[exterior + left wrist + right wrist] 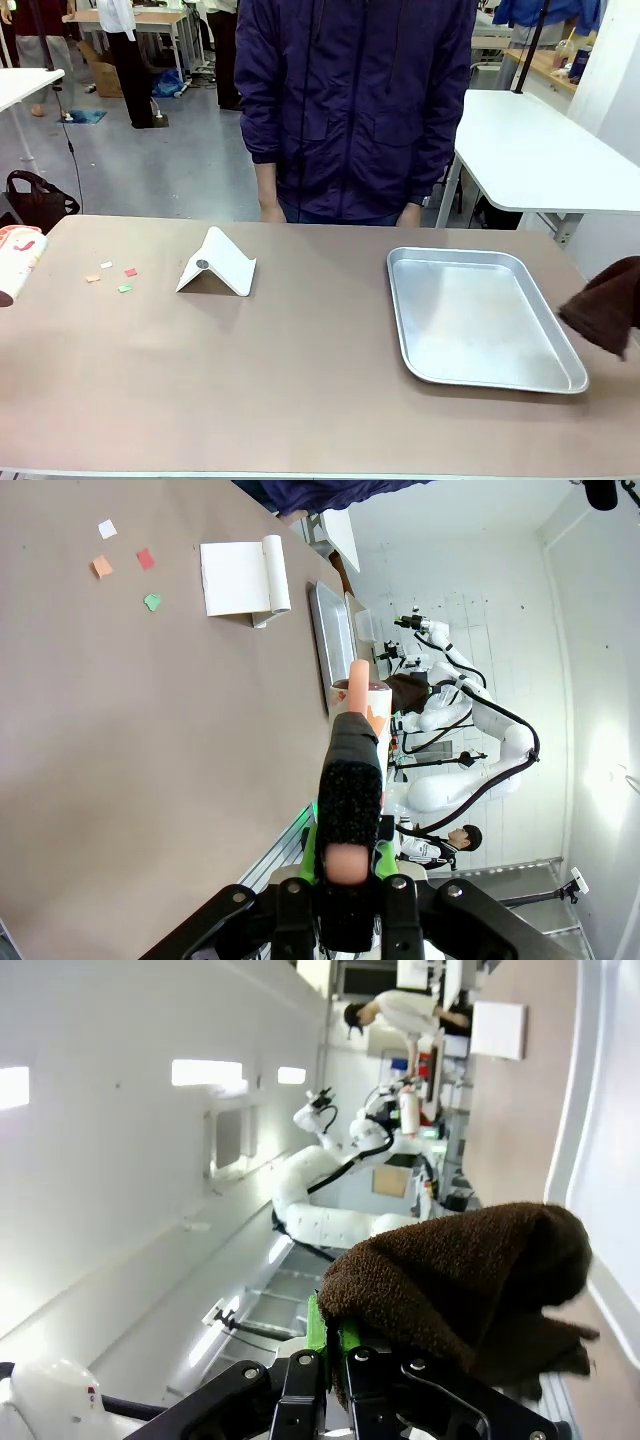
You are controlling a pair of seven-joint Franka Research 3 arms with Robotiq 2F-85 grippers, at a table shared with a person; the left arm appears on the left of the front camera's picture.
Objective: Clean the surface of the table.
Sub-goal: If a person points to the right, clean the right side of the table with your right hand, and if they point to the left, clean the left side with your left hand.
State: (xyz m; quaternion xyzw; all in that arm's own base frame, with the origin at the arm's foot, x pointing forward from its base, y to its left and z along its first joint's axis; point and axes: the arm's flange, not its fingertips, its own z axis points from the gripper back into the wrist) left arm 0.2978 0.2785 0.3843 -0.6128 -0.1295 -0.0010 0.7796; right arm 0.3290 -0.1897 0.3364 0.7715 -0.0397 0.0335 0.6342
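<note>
The table [300, 380] has a matte brownish-tan top. Several small coloured paper scraps [112, 277] lie near its left end, and the left wrist view shows these scraps [125, 565] on the table [120, 740] too. My left gripper [346, 868] is shut on the peach handle of a cleaning tool [352, 750] with a white, orange-patterned head, which pokes in at the left edge [20, 260]. Off the table's right end, my right gripper [330, 1345] is shut on a dark brown cloth [470, 1280] that hangs at the right edge [605, 308].
A silver metal tray [480, 370] lies on the table's right half. A white folded stand [216, 265] sits left of centre, close to the scraps. A person in a dark jacket [350, 110] stands at the far edge, hands down. White tables stand behind.
</note>
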